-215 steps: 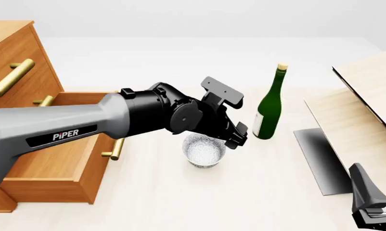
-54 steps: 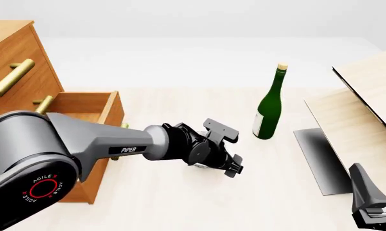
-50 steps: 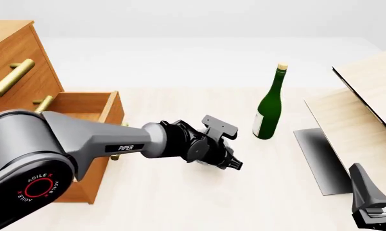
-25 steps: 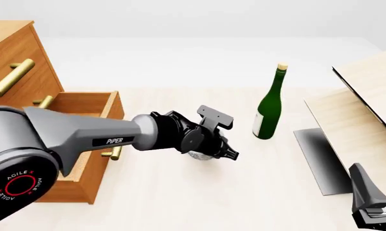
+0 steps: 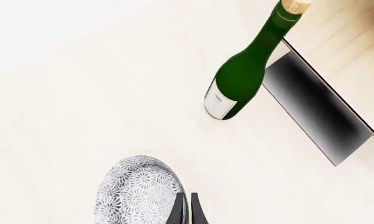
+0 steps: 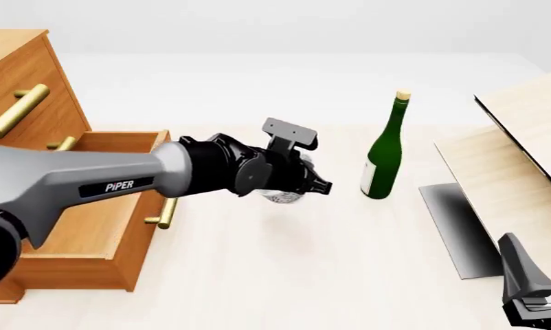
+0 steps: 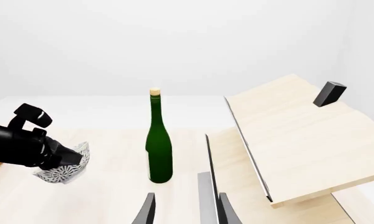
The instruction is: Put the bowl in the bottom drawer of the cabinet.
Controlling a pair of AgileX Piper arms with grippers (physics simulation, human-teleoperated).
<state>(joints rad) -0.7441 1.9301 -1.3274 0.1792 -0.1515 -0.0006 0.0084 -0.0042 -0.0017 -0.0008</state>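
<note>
Cabinet [image 6: 14, 75] sits far left on the worktop [image 6: 285, 275]; bottom drawer [image 6: 92, 213] is pulled well out, top open, so a drop-in from above should work. Pale wood box [image 6: 523, 158] on the right, clear of the path. Green bottle [image 6: 383, 155] upright just beside the carry route, so a leftward swing looks safest. Left gripper [image 6: 305, 184] is clenched on the rim of the bowl [image 6: 283, 196], one finger inside, one outside; bowl tilted, lifted off the worktop, between drawer and bottle. Rim pinch explains the tilt. Right gripper [image 7: 183, 210] idle low right, fingers spread apart, holding nothing.
</note>
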